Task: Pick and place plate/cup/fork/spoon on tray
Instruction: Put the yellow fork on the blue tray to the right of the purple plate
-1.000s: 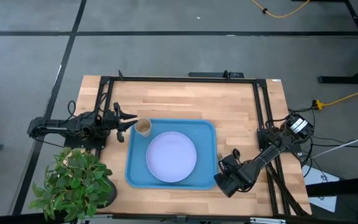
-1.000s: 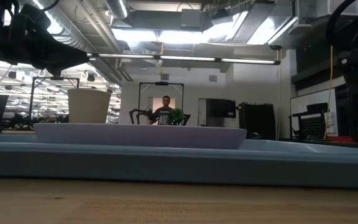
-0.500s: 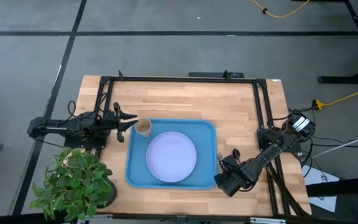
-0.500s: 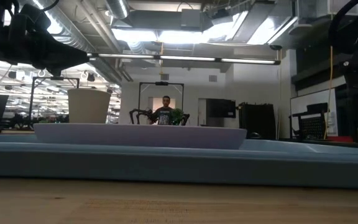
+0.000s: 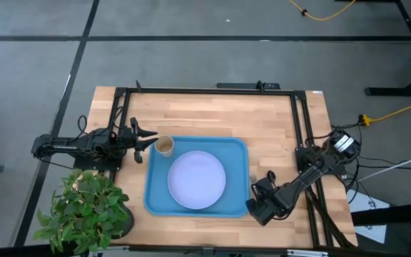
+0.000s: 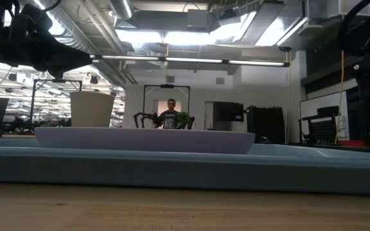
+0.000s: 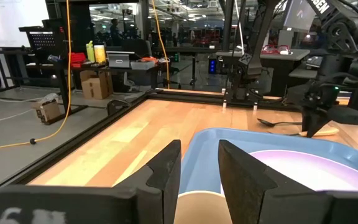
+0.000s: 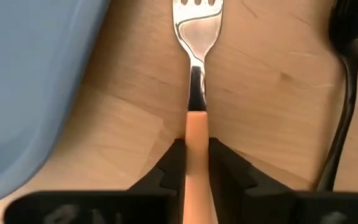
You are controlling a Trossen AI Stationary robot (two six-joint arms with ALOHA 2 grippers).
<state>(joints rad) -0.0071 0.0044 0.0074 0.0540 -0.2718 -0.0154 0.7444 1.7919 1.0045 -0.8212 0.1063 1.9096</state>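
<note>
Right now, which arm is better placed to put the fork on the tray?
The right arm. Its tool is already shut on the fork handle, beside the tray. The left tool is open at the cup.

Grey floor, ceiling lights, wood table.

arms: dark, jointed | end effector: black angular fingers | cables: black
</note>
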